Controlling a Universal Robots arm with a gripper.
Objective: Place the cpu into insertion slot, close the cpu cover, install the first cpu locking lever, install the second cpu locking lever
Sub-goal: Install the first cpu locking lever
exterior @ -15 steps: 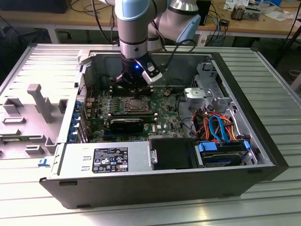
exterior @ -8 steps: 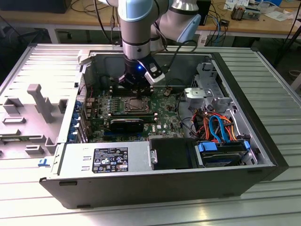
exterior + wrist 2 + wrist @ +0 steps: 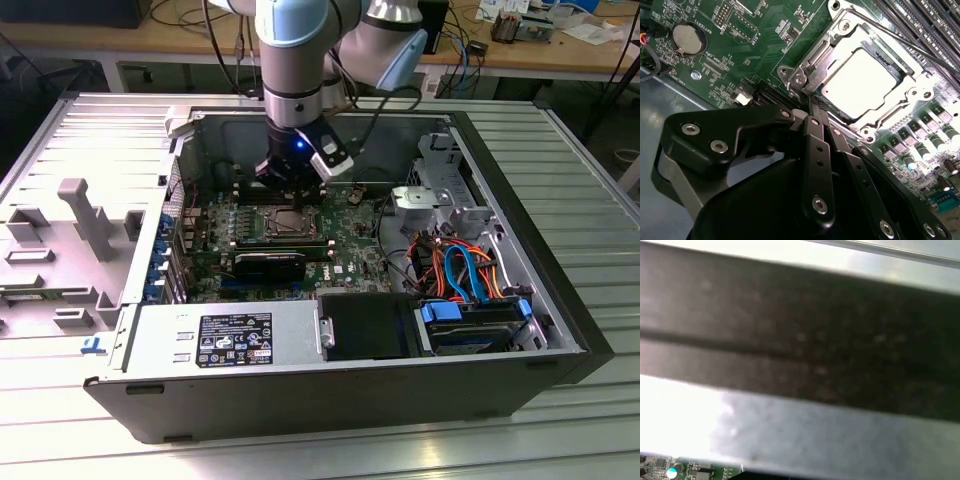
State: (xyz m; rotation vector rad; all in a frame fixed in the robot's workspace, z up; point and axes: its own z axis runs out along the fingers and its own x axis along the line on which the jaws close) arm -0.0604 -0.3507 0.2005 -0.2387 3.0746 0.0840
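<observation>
We found the cpu (image 3: 860, 82) seated in the insertion slot (image 3: 892, 62), the cpu cover (image 3: 812, 62) (silver frame) closed flat around it. Just ahead of the socket's edge sat the gripper (image 3: 812, 107), fingers pressed together, gripping nothing we could see.

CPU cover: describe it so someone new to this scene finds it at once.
Start at the open computer case lying on its side, then go to the green motherboard inside it. Straight below the gripper sits the cpu cover, a shiny silver metal frame lying flat around the pale square cpu. Unlike the long dark memory slots beside it, it is square with a big window.
</observation>
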